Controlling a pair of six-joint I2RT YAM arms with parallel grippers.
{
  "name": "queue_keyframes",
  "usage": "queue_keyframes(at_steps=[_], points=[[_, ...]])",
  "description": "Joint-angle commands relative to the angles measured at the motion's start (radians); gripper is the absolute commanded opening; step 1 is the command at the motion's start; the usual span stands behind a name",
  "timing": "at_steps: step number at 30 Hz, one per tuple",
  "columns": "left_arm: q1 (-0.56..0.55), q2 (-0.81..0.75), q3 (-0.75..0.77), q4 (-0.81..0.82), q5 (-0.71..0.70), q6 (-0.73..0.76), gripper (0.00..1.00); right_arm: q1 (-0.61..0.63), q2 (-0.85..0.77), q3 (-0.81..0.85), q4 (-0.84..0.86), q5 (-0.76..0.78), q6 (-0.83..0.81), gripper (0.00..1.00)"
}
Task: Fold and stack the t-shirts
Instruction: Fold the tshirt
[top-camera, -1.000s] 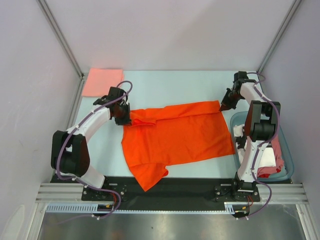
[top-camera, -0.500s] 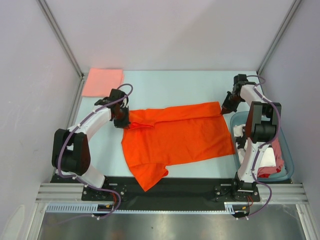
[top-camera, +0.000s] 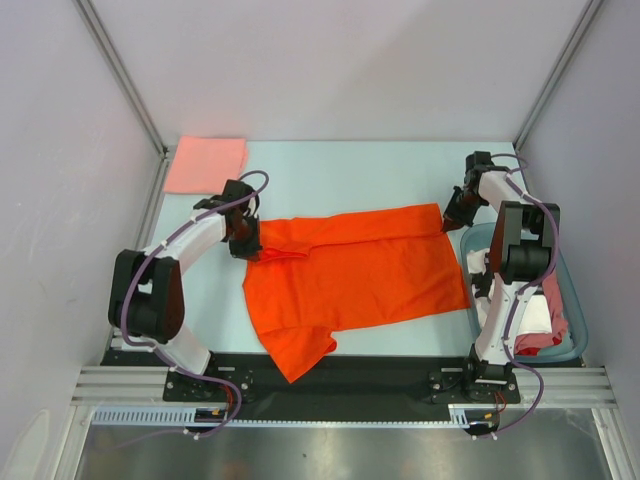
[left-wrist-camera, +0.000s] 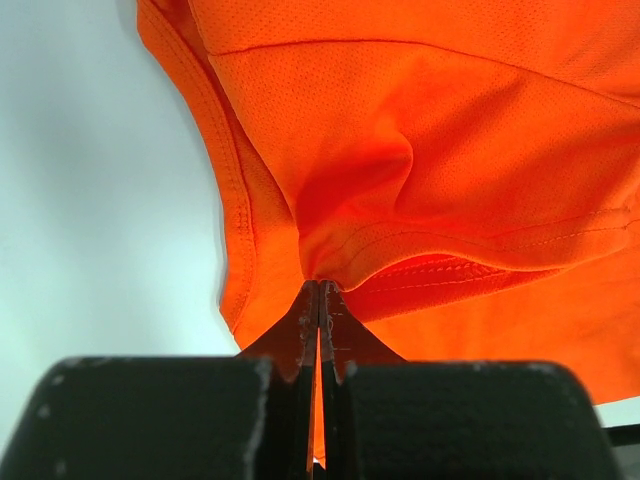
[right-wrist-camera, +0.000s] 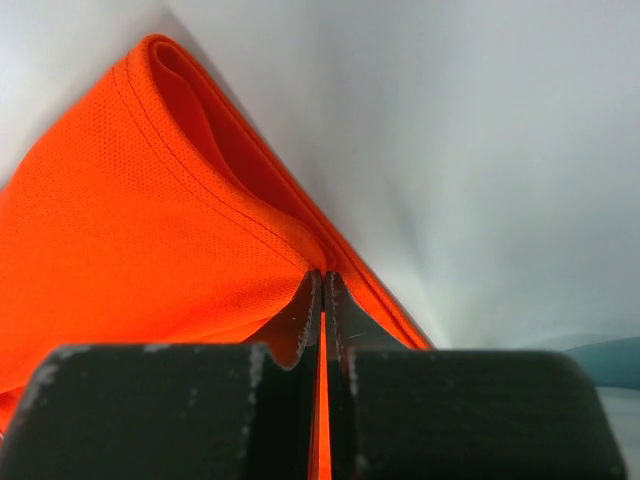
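slippage risk: my left fingers (left-wrist-camera: 287, 345) and right fingers (right-wrist-camera: 296, 326) just pinch the orange-red t-shirt (top-camera: 360, 268) by its edge, an uneven pull could free it.

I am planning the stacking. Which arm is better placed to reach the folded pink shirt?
Left, probably. The left end effector, shut on the orange shirt, is close to the pink shirt in the far left corner. The right end effector holds the shirt's other end, beside the tub.

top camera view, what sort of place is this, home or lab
Probably a robot lab cell: white walls framed by aluminium posts, left arm and right arm bolted to a metal rail, an orange t-shirt spread on the table.
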Motion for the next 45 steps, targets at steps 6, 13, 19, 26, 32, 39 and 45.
queue_keyframes(at_steps=[6,13,19,26,32,39,45], points=[[-0.008,0.021,-0.011,0.018,-0.003,-0.002,0.00,-0.006,0.010,0.011,0.019,0.034,-0.011,0.00],[-0.008,0.022,-0.017,0.029,-0.006,-0.002,0.00,-0.006,0.013,0.014,0.019,0.034,-0.010,0.00],[-0.008,0.019,-0.015,0.023,0.058,0.012,0.11,-0.004,0.018,0.017,0.005,0.034,-0.007,0.00],[0.001,-0.208,0.008,0.003,0.032,-0.017,0.79,-0.006,-0.017,0.050,-0.038,0.045,-0.008,0.17],[0.099,-0.133,0.129,0.063,0.025,-0.025,0.75,-0.003,-0.010,0.124,-0.041,0.051,-0.013,0.32],[0.186,0.160,0.319,0.101,0.092,-0.016,0.74,0.005,-0.001,0.162,0.020,0.030,-0.073,0.40],[0.234,0.287,0.383,0.097,0.110,0.026,0.78,-0.006,0.016,0.173,0.071,-0.047,-0.093,0.46]])
